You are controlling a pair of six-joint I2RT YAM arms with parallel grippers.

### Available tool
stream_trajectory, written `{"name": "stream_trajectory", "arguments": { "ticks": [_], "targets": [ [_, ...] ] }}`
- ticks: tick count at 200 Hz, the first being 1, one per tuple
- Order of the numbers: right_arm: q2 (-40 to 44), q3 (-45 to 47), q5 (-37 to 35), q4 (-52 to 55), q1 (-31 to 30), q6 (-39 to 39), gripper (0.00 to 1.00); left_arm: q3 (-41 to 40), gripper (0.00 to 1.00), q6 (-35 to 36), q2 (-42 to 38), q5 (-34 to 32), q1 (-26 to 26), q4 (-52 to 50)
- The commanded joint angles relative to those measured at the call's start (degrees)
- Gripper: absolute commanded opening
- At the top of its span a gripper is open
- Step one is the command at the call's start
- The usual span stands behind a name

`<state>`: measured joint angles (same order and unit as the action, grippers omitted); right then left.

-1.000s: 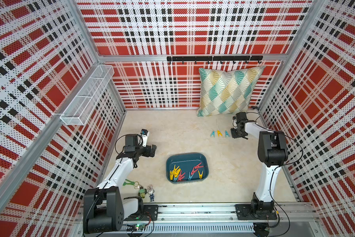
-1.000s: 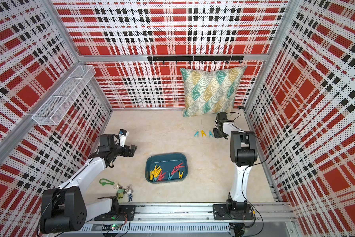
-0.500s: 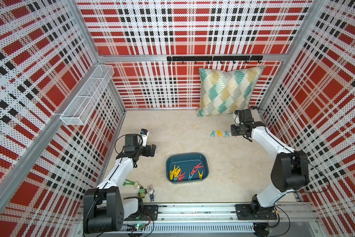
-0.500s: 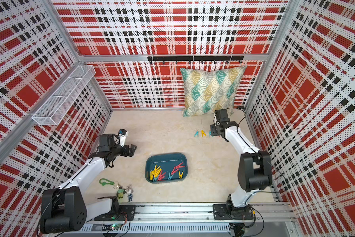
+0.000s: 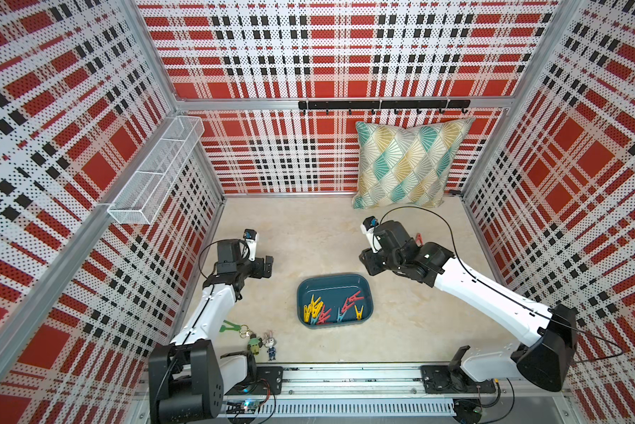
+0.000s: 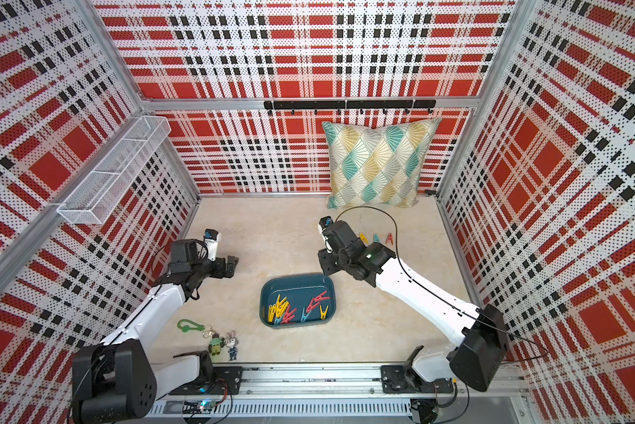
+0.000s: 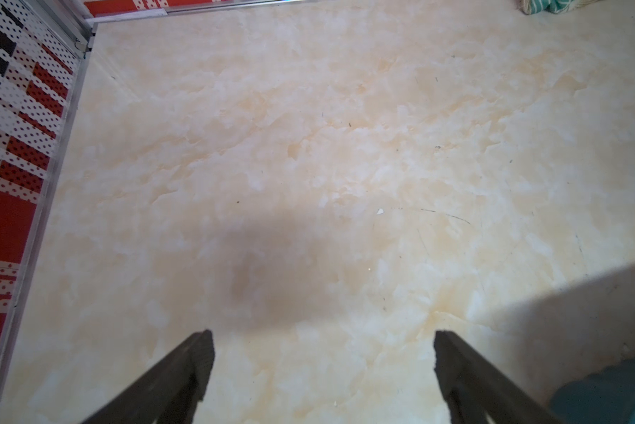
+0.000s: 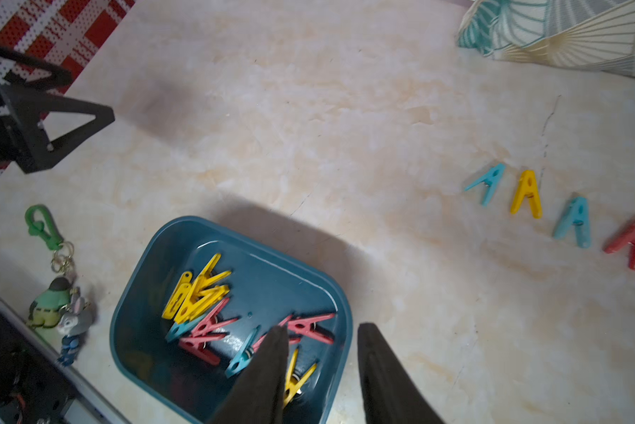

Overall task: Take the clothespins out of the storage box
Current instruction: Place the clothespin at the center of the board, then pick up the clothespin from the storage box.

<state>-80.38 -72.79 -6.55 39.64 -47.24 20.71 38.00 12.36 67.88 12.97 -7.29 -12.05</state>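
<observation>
The storage box (image 5: 330, 285) sat about mid-table with most of the clothespins (image 5: 318, 312) piled inside. There was a yellow bunch at one end, reds and teals tangled through the middle, and one yellow off on its own. Four more pins (image 8: 526, 194) lay out on the table (image 5: 308, 227) in a tidy row toward the pillow (image 5: 407, 165): teal, yellow, teal, red. In a top view the right arm's wrist covered most of that row and only the red pin (image 5: 418, 239) poked out.

The right gripper (image 8: 321, 330) hung above the box corner nearest that row, jaws partly apart with nothing between them. In its wrist view one finger (image 8: 268, 367) overlapped the pins in the box and the other sat past the rim. The left gripper (image 7: 323, 334) was spread wide and empty over bare table on the box's other side, a bit off from it.

Other clutter: a green clip (image 5: 228, 326) with keychain figurines (image 5: 254, 344) lay near the left arm's base, apart from the box. A white wire basket (image 5: 154, 176) hung on the left wall and a black hook rail (image 5: 382, 105) on the back wall, both up off the table.
</observation>
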Motion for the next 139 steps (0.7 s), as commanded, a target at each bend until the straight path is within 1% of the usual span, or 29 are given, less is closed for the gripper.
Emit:
{"name": "stream_trajectory", "arguments": {
  "ticks": [1, 14, 24, 55, 74, 114, 139],
  "targets": [
    [-3.99, -2.94, -2.38, 2.83, -5.09, 1.11, 0.38, 0.87, 0.99, 1.30, -0.44, 2.33, -0.46, -0.28],
    [-6.48, -4.72, -3.74, 4.64, -7.70, 0.60, 0.38, 0.85, 0.99, 2.04, -0.34, 3.55, -0.45, -0.75],
    [-7.73, -4.98, -3.41, 5.07, -8.74, 0.66, 0.38, 0.93, 0.99, 2.52, -0.28, 3.99, -0.40, -1.23],
    [-10.25, -3.20, -0.20, 3.91, -9.97, 2.07, 0.39, 0.76, 0.99, 2.97, -0.11, 4.13, -0.40, -1.48],
    [-12.59, -3.05, 0.06, 3.74, -11.15, 2.12, 0.40, 0.67, 0.99, 3.20, -0.27, 3.60, -0.53, -1.48],
    [-20.59, -4.77, 3.43, 0.57, -12.81, 3.19, 0.43, 0.67, 0.99, 3.14, 0.06, 3.38, -0.62, -1.48],
    [-25.10, -7.12, 3.89, -0.52, -13.47, 3.03, 0.43, 0.76, 0.99, 3.19, 0.18, 3.12, -0.62, -1.48]
  ]
}}
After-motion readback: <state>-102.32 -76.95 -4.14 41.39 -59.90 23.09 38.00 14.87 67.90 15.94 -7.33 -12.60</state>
